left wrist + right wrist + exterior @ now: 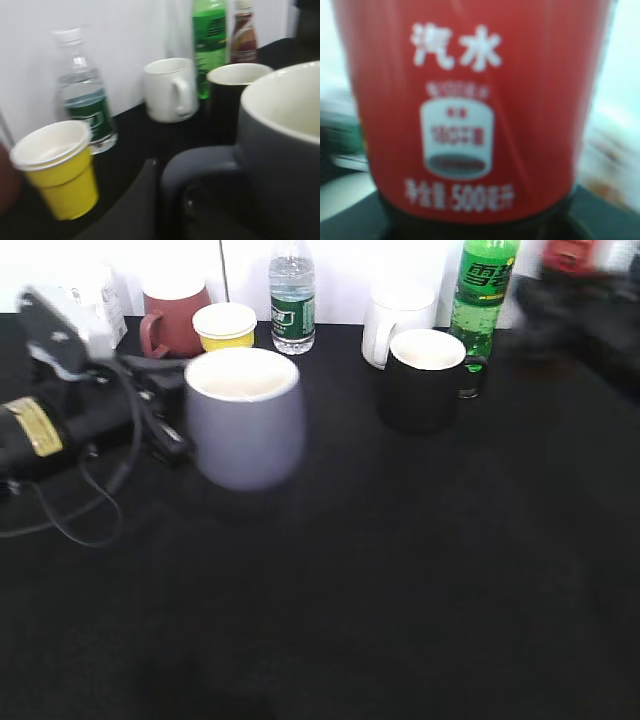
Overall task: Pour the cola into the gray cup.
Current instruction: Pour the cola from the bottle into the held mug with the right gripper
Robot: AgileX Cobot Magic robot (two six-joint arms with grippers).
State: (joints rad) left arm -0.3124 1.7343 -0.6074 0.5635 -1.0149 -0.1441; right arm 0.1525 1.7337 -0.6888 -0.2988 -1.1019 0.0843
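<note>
The gray cup (245, 430) is blurred at centre-left of the black table, white inside and empty. It fills the right of the left wrist view (280, 150). My left gripper (165, 410) is shut on its loop handle, and one dark finger lies against the handle in the left wrist view (165, 200). The cola (568, 254) shows as a red blur at the top right, in my right gripper (560, 300). Its red label with white print fills the right wrist view (470, 100), with dark liquid below; the dark fingers show at the bottom on either side.
Along the back stand a dark red mug (172, 320), a yellow paper cup (225, 326), a water bottle (292, 300), a white mug (395, 325), a black mug (425, 375) and a green soda bottle (483, 290). A small brown-labelled bottle (243, 35) stands behind them.
</note>
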